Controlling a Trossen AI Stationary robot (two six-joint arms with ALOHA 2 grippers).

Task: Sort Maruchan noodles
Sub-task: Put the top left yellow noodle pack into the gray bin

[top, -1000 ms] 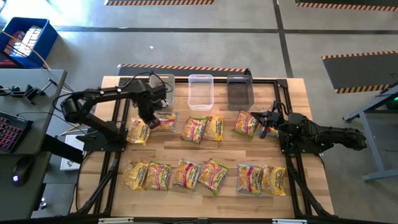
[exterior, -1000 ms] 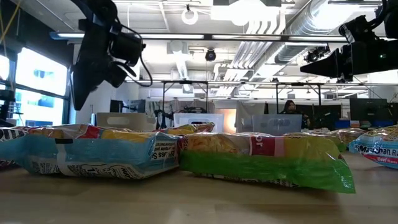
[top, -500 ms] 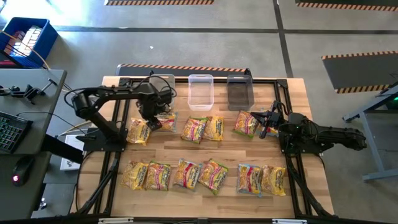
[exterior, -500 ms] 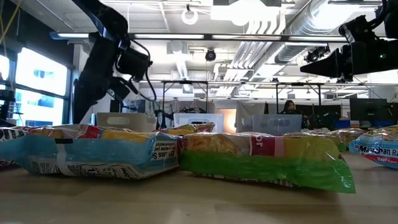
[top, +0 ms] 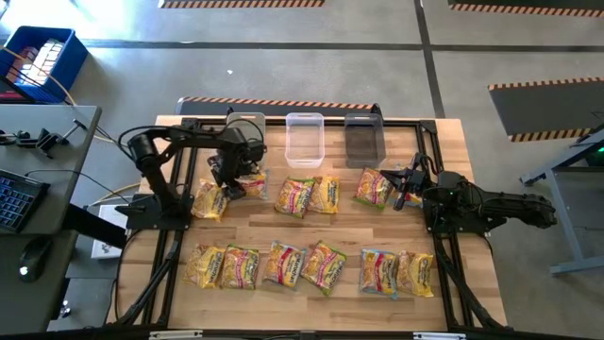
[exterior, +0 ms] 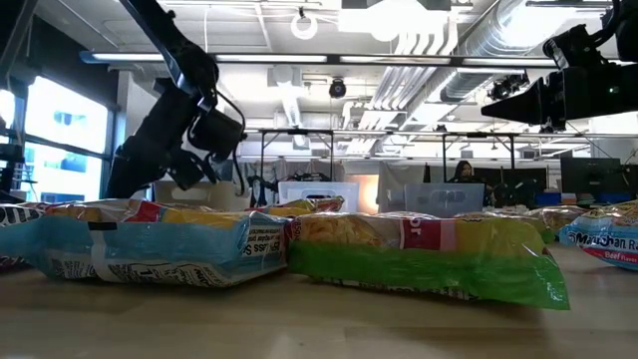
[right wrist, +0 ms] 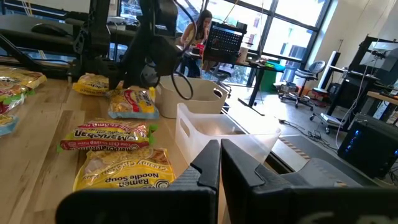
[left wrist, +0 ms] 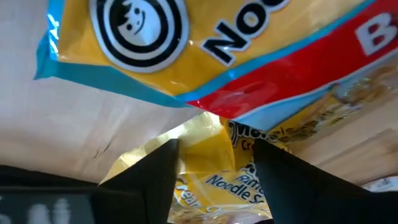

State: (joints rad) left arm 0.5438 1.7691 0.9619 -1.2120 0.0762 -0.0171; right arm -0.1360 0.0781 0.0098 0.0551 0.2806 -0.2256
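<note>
1. The desk (top: 444,151) carries two rows of noodles (top: 311,267) before three bins (top: 305,138).
2. Left tool (top: 224,181) hides part of a packet (top: 247,182), its fingers (left wrist: 152,183) spread around a corner.
3. Right tool (top: 397,185) hovers narrowed beside another packet (top: 374,187), holding nothing.

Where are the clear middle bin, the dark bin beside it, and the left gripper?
clear middle bin (top: 304,140), high view, on its bare floor.
dark bin (top: 362,138), high view, on its bare floor.
left gripper (top: 229,181), high view, between its fingertips over a noodle packet (top: 249,181) at the back row's left end.
</note>
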